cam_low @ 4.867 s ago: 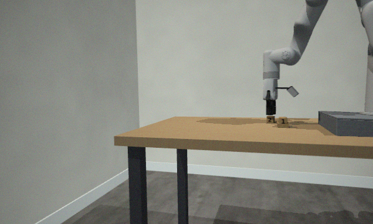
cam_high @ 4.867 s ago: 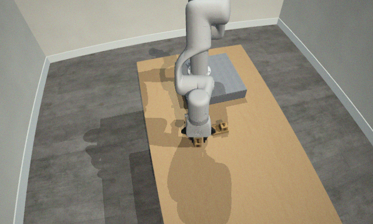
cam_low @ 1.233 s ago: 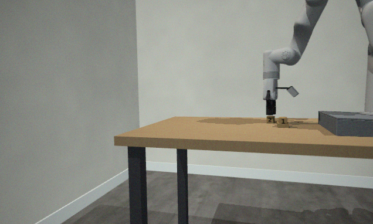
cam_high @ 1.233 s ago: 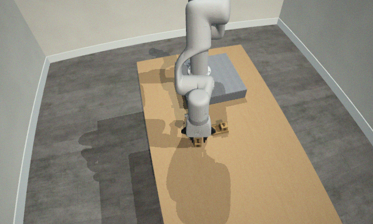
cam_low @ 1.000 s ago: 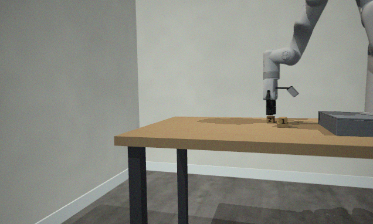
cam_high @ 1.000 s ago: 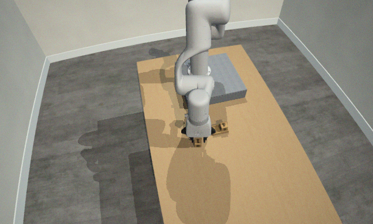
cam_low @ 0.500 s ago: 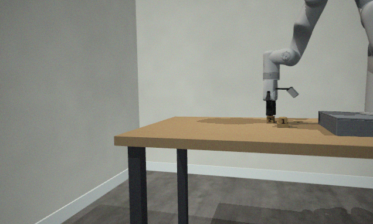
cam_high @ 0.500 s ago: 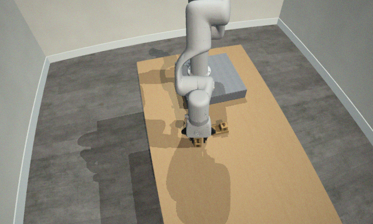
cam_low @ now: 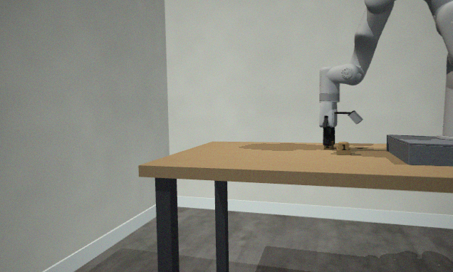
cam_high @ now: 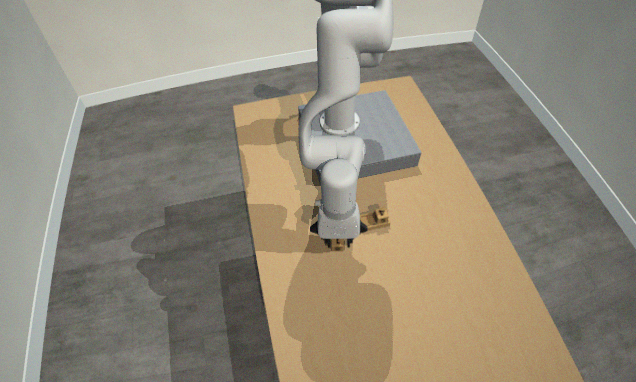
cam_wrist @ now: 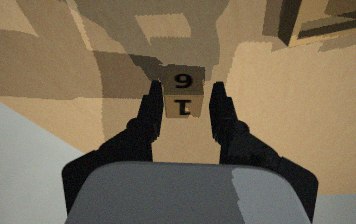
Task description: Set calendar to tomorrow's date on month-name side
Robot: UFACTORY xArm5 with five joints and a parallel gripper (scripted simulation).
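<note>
Black fingers (cam_high: 350,242) (cam_low: 328,138) part-open w/ nothing gripped; if they shut off-centre, wooden cube (cam_high: 338,244) (cam_wrist: 183,92) might twist.

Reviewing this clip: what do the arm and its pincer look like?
The arm is pale grey-white, with smooth rounded links and a darker grey band near the wrist. The pincer has a pale housing and two black, jointed, tapering fingers. A small grey block juts out on a thin black bracket.
</note>
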